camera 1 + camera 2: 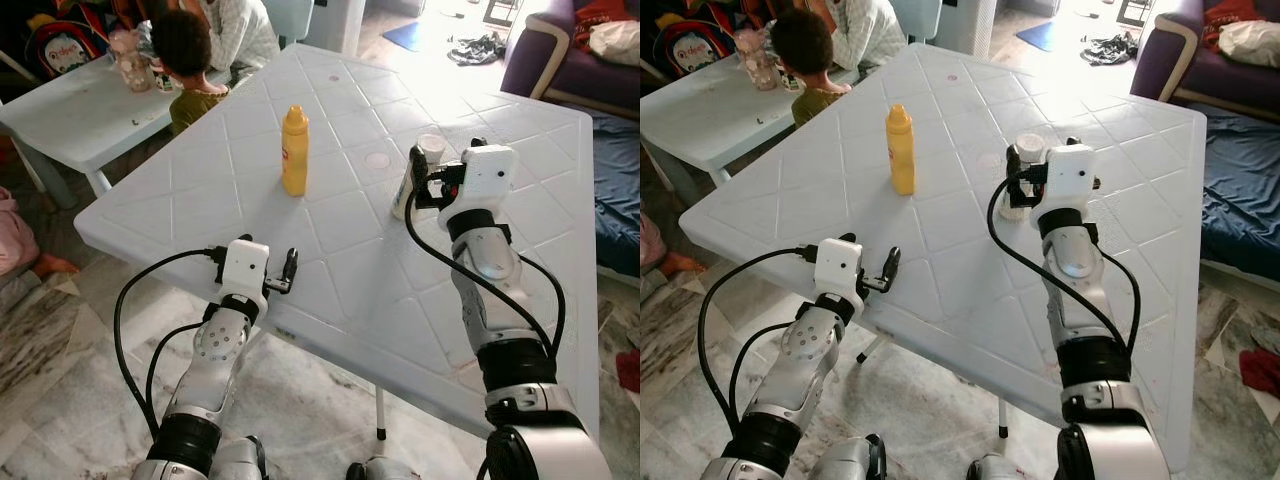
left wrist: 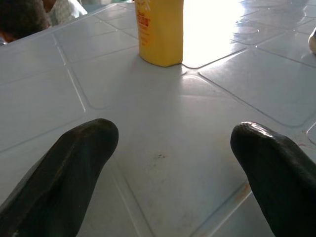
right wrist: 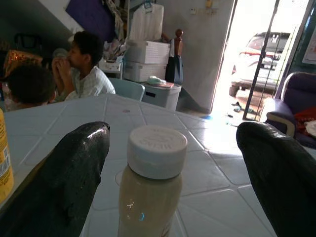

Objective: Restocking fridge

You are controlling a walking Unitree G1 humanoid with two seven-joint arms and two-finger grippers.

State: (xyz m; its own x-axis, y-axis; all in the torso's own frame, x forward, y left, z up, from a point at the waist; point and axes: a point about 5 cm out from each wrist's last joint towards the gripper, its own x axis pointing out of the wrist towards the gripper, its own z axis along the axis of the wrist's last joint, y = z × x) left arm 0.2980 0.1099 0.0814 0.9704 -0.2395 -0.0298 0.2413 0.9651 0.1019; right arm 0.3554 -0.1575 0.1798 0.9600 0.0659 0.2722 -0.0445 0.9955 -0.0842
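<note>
Here the right hand [image 3: 168, 163] is spread open around the pale bottle [image 3: 150, 192], one black finger on each side of it and not yet pressing. The bottle stands upright with its white cap on top, so its long axis is vertical and the fingers only need to close. It is clearly nearer to the right arm. From this bottle, the yellow bottle [image 1: 294, 150] stands well apart toward the robot's left, also upright, straight ahead of the left hand [image 1: 283, 272], which is open too and holds nothing, low at the near edge of the white surface [image 1: 330, 260]. I count two bottles and two people sitting beyond the far corner.
</note>
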